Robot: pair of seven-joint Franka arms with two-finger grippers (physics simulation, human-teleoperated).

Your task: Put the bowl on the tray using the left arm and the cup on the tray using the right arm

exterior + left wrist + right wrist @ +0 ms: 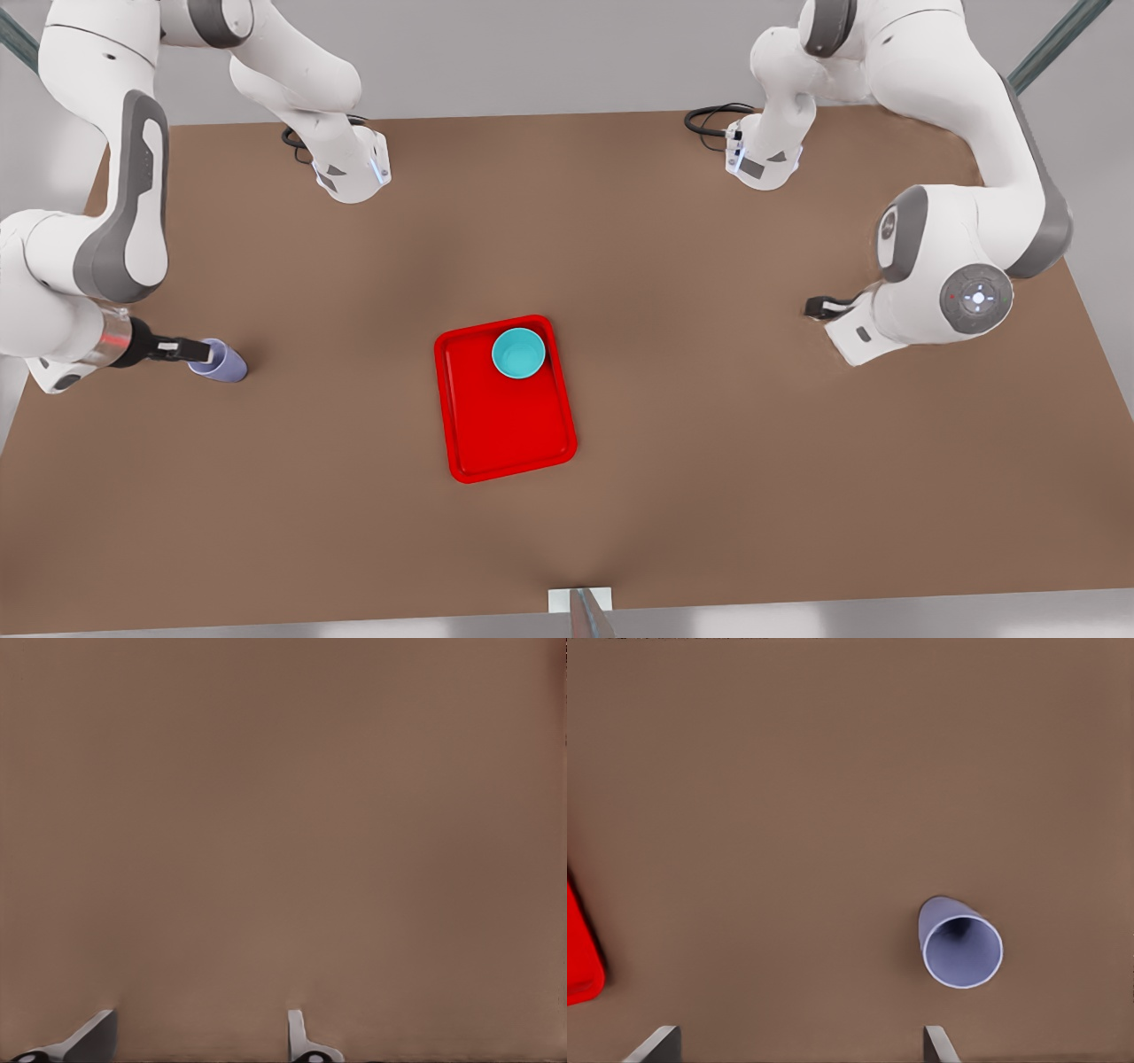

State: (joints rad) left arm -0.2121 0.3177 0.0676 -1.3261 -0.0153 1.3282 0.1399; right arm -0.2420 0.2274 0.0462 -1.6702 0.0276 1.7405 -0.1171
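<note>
The turquoise bowl (518,353) sits inside the red tray (507,425), in its far corner towards the front view's right. The lavender cup (223,362) stands upright on the table at the front view's left, well apart from the tray. My right gripper (197,352) hovers beside and above it. In the right wrist view the right gripper (799,1043) is open, the cup (961,950) lies just beyond one fingertip, and a tray corner (580,957) shows. My left gripper (817,307) waits open at the front view's right, over bare table (199,1038).
The brown table (709,461) spreads wide around the tray. Both arm bases (353,168) (762,159) with black cables stand along the far edge. A small white mount (580,607) sits at the near edge.
</note>
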